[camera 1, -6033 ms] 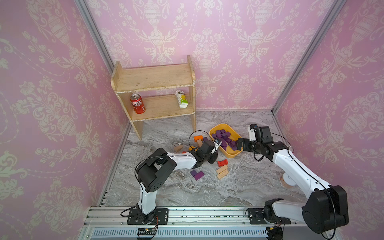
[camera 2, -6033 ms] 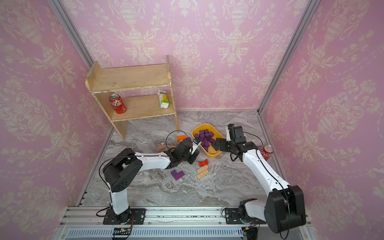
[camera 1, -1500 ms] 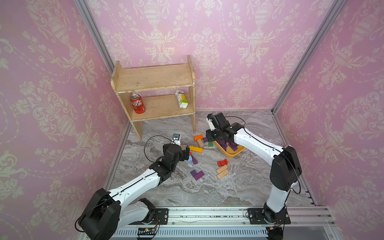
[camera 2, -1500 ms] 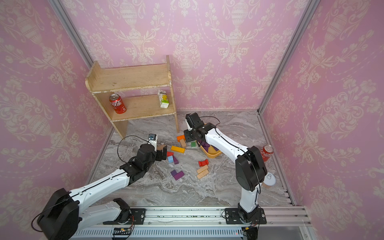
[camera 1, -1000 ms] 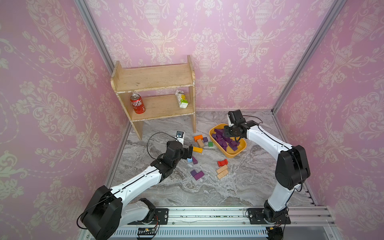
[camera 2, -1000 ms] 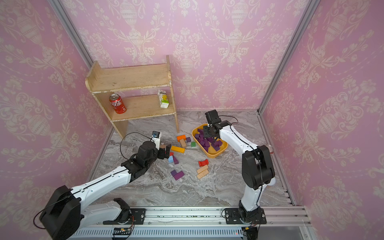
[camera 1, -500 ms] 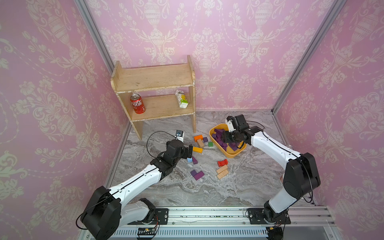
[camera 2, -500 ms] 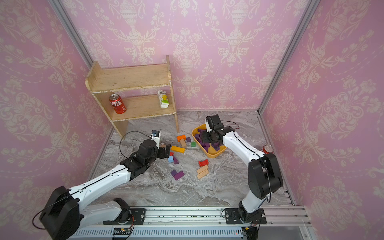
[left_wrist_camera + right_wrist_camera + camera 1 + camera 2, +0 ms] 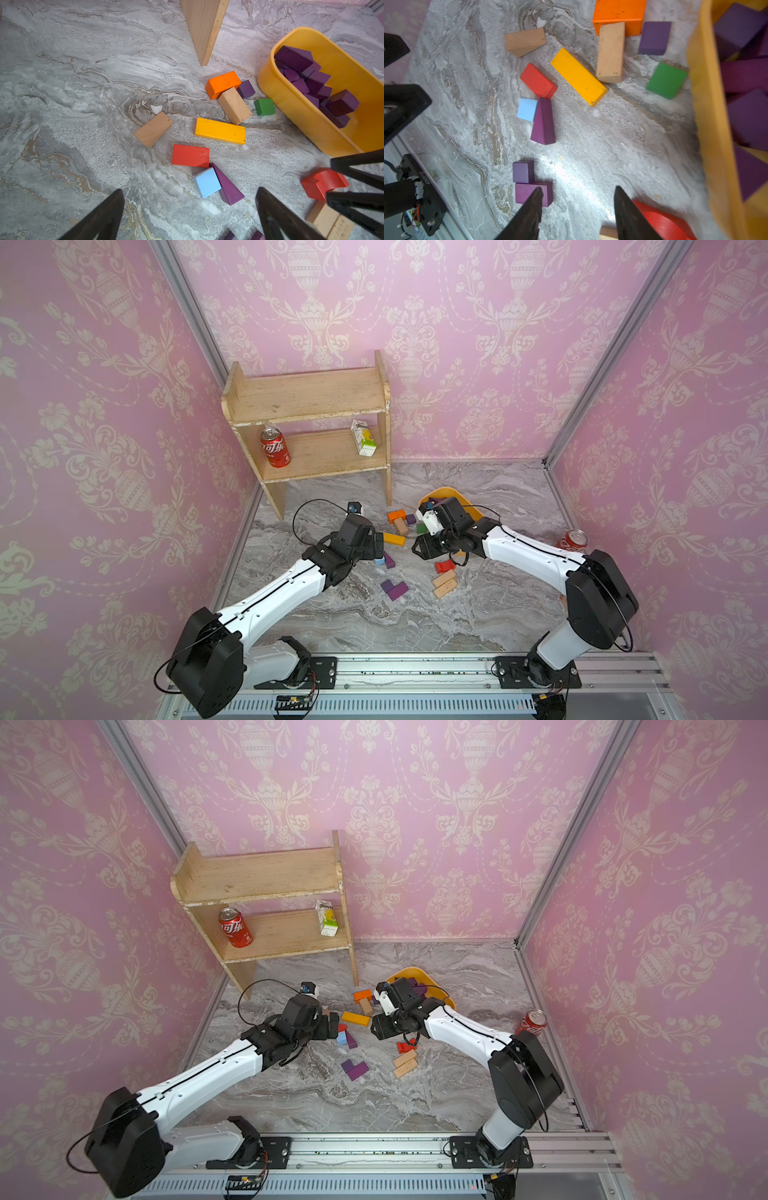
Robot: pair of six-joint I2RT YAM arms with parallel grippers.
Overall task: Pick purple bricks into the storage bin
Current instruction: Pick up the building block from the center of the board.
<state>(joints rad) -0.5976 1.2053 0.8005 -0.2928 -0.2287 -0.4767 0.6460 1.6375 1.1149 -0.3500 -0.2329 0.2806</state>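
Observation:
The yellow storage bin (image 9: pixel 446 492) (image 9: pixel 409 972) sits at the back right of the floor, with several purple bricks (image 9: pixel 307 81) piled inside. Loose purple bricks lie outside it: a wedge (image 9: pixel 389 561) (image 9: pixel 543 122) beside a light blue cube, a touching pair (image 9: pixel 394 589) (image 9: pixel 527 180), and a cube (image 9: pixel 246 89) (image 9: pixel 654 37) by the orange block. My left gripper (image 9: pixel 379 545) (image 9: pixel 190 199) hovers wide open just short of the wedge. In front of the bin, my right gripper (image 9: pixel 417 549) (image 9: pixel 578 191) hangs open and empty between the purple pair and a red arch.
Orange, yellow (image 9: pixel 220 131), red, green, tan and light blue blocks are scattered among the purple ones. A red arch (image 9: pixel 444 565) and tan blocks (image 9: pixel 444 587) lie under the right arm. The wooden shelf (image 9: pixel 307 398) stands behind, and a cola can (image 9: pixel 575 539) by the right wall.
My right gripper has partly closed and, from over the bin, swung forward and left, down toward the loose blocks. The left arm has risen and moved left.

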